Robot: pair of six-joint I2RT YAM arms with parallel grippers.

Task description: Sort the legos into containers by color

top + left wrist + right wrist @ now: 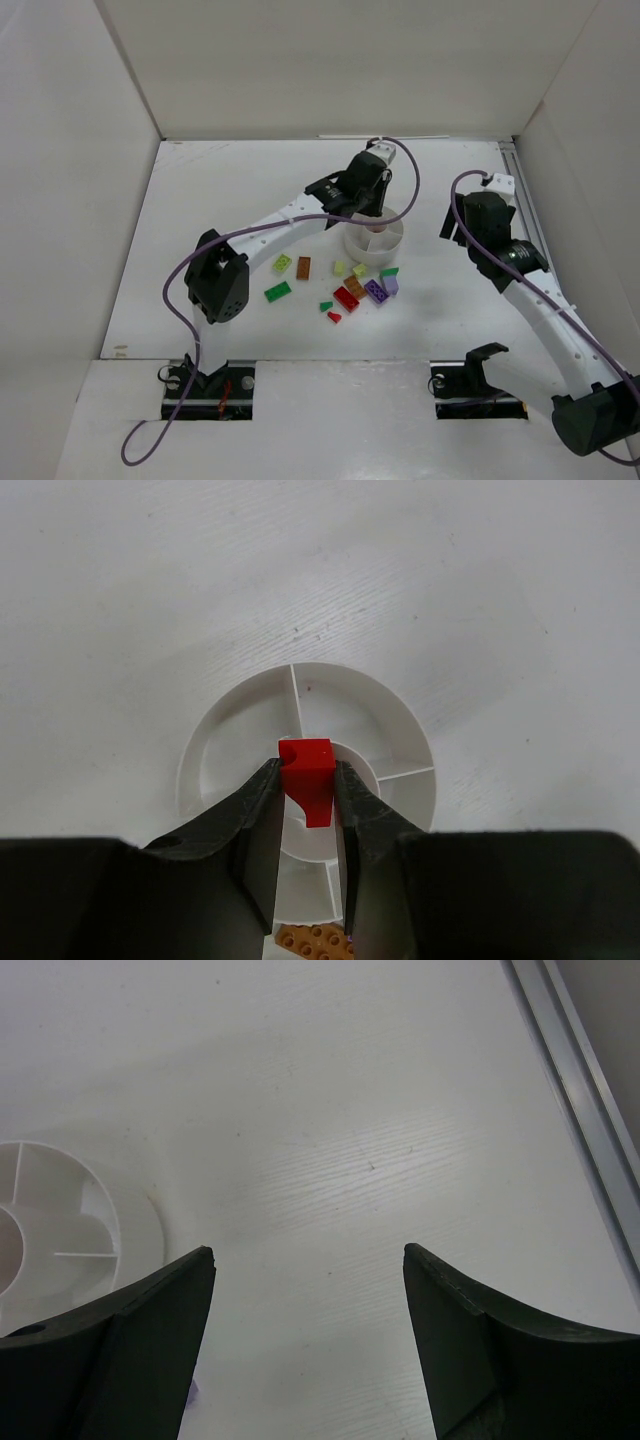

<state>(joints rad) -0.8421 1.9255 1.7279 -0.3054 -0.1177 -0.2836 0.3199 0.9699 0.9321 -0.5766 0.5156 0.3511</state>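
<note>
The round white tub (pixel 352 246) stands mid-table; its wedge compartments show in the left wrist view (pixel 345 700). My left gripper (pixel 306 770) is shut on a red lego (pixel 308 775) and holds it over the tub's central circle. In the top view the left gripper (pixel 372 218) hangs over the tub. Loose legos lie in front of the tub: a red brick (pixel 346 298), an orange-brown brick (pixel 303 267), a green brick (pixel 277 291), a yellow-green brick (pixel 283 264) and a purple brick (pixel 376 291). My right gripper (pixel 308 1252) is open and empty above bare table, right of the tub (pixel 60 1230).
White walls enclose the table on three sides. A metal rail (pixel 585 1100) runs along the right edge. An orange-brown brick (pixel 310 942) shows just below the tub in the left wrist view.
</note>
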